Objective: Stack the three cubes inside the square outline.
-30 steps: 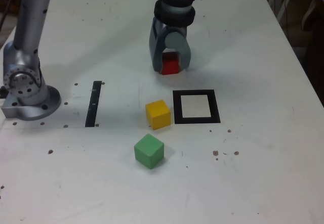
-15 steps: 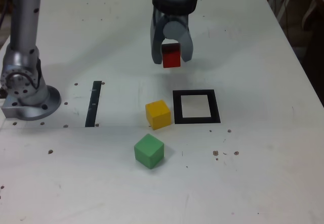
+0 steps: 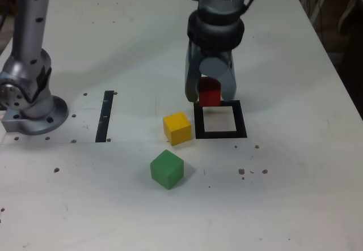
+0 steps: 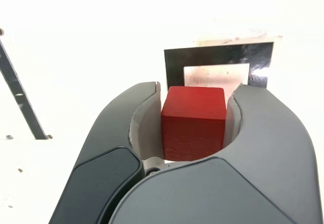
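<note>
Three cubes show: one red cube, one yellow cube, one green cube, plus one square outline on the table. Since the earlier frame the hand has moved from farther back to the outline's far edge. It grips the red cube between both jaws, raised off the table.
</note>
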You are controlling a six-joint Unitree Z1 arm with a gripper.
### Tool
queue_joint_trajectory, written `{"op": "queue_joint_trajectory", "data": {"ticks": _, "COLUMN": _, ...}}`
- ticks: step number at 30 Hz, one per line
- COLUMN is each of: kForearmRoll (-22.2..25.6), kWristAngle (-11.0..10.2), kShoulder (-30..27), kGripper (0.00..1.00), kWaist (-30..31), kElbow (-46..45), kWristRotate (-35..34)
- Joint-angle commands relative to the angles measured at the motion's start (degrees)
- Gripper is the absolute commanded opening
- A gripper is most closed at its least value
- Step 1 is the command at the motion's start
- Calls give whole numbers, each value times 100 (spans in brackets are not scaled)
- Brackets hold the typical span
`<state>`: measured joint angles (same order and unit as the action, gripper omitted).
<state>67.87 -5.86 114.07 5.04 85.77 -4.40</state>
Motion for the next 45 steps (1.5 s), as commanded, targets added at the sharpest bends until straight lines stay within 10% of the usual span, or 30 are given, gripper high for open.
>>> {"op": "queue_joint_trajectory", "data": {"ticks": 1, "kForearmRoll": -79, "kWristAngle": 22, "kShoulder": 137, "kGripper": 21, "kWaist": 31, "kElbow": -20, "kWristRotate": -17}}
{"op": "queue_joint_trajectory", "data": {"ticks": 18, "kForearmRoll": -348, "kWristAngle": 249, "kShoulder": 517, "kGripper": 27, "kWaist": 158, "kElbow": 18, "kWristRotate": 3}}
{"op": "queue_joint_trajectory", "data": {"ticks": 30, "kForearmRoll": -162, "kWristAngle": 277, "kShoulder": 446, "kGripper": 98, "kWaist": 189, "kElbow": 98, "kWristRotate": 130}}
{"op": "queue_joint_trajectory", "data": {"ticks": 45, "kForearmRoll": 1154, "kWristAngle": -18, "kShoulder": -997, "kGripper": 100, "kWaist": 262, "kElbow": 10, "kWristRotate": -262}}
